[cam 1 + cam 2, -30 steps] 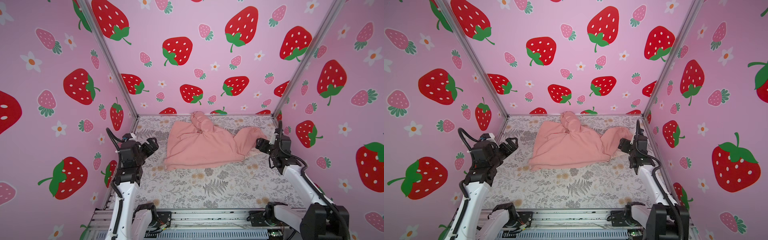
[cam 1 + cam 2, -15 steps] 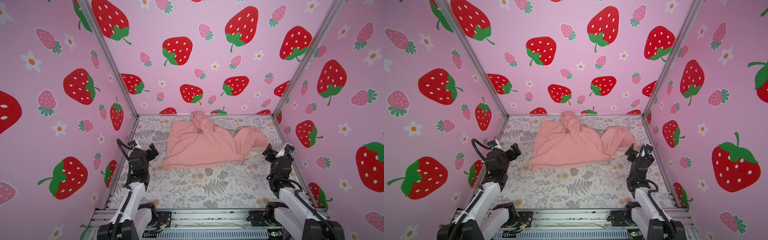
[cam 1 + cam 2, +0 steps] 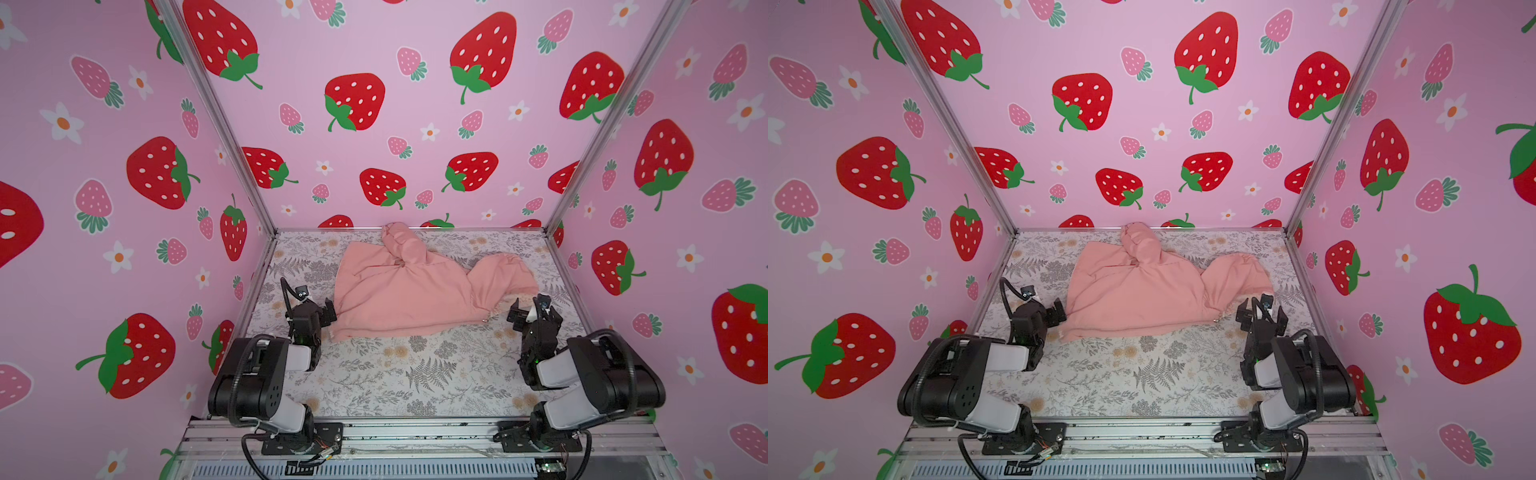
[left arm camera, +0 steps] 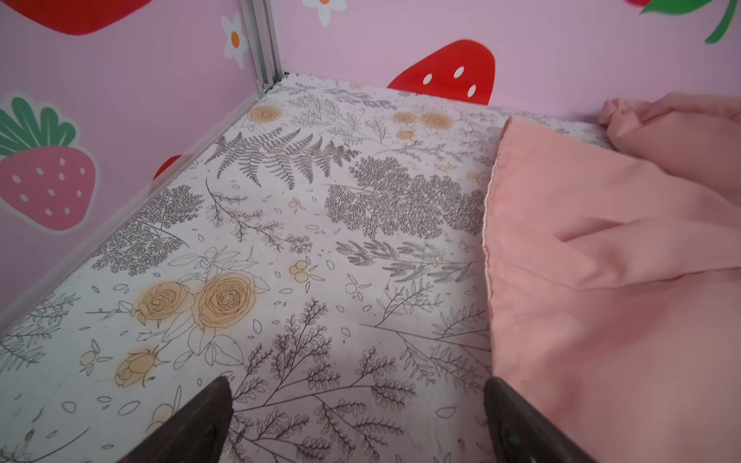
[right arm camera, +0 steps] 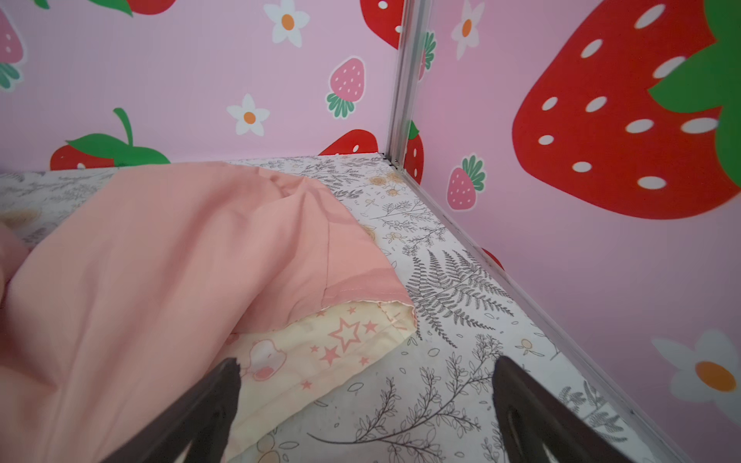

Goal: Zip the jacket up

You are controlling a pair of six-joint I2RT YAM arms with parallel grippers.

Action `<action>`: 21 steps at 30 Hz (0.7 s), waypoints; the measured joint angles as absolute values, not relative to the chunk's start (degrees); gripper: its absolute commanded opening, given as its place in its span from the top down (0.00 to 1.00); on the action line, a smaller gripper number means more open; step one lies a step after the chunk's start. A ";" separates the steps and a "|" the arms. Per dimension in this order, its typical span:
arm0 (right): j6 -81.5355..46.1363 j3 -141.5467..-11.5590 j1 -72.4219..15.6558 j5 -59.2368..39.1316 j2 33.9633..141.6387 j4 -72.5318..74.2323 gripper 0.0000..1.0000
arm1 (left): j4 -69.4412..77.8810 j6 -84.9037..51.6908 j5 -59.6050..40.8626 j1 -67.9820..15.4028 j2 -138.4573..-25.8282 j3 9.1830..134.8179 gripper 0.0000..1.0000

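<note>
Locating the zipper comes first: jacket lies crumpled on the counter. Left end effector and right end effector both gape wide, empty; advise spreading it flat.

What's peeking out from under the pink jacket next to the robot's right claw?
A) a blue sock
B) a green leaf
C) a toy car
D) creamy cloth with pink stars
D: in the right wrist view, cream lining printed with pink stars shows under the edge of the jacket, just ahead of the open right gripper.
</note>
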State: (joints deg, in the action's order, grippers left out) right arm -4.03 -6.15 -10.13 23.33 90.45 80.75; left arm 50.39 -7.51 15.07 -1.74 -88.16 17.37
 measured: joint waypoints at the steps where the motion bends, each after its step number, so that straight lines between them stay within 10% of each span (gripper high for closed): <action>1: -3.46 -6.20 -10.44 23.09 90.70 80.25 0.01 | 50.09 -7.14 15.20 -1.78 -88.31 17.50 0.01; 21: -2.94 -14.59 -9.08 20.93 90.78 73.63 0.01 | 45.43 -6.20 16.53 -1.76 -88.88 24.16 0.01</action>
State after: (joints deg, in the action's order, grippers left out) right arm -2.94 -14.59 -9.08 20.93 90.78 73.63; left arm 45.43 -6.20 16.53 -1.76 -88.88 24.16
